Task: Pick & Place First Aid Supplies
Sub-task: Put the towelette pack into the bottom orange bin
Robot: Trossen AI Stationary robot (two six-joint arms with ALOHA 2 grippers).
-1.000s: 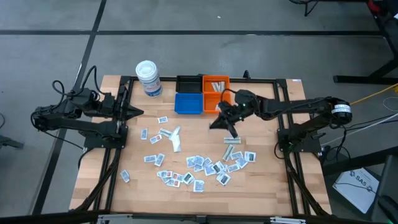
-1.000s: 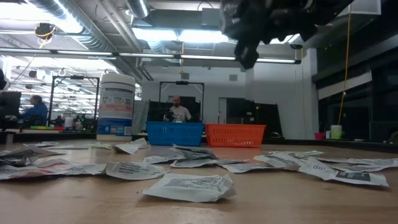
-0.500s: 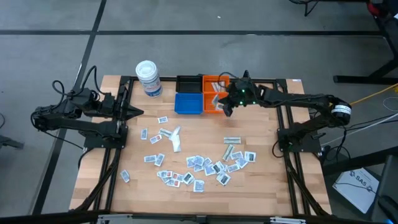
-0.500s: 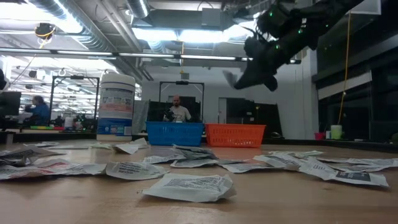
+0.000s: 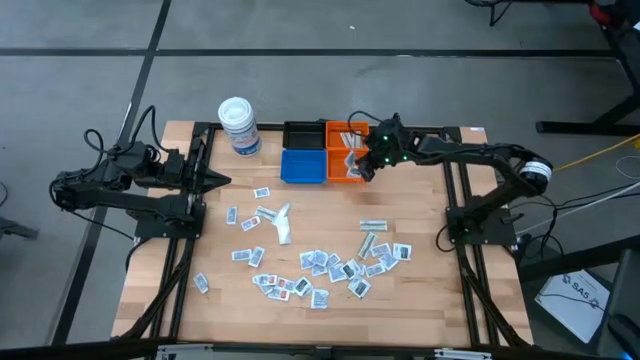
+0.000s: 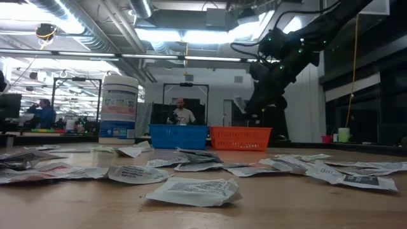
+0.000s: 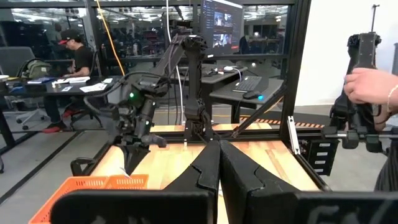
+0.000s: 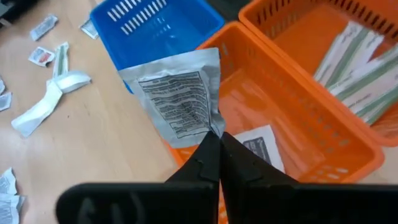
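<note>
I'm in the carry-and-drop step: my right gripper (image 8: 216, 140) is pinched tight on the corner of a silver sachet (image 8: 180, 99) with black print, hanging it above the near orange bin (image 8: 292, 146), right at the edge it shares with the blue bin (image 8: 155, 25). From above, that gripper (image 5: 366, 166) sits at the far side of the table (image 5: 430, 300), over the orange bins. There's already a flat white packet (image 8: 261, 148) lying in the near orange bin, and long strips (image 8: 360, 68) fill the far orange bin. Next, as I judge it, I need the sachet fully over the orange bin's floor, clear of the rim, and only then let the fingers part so it falls in and not onto the blue side. My left gripper (image 7: 219, 163) waits closed and empty at the table's left edge. The remaining sachets (image 5: 335, 268) lie scattered across the near middle of the table.
</note>
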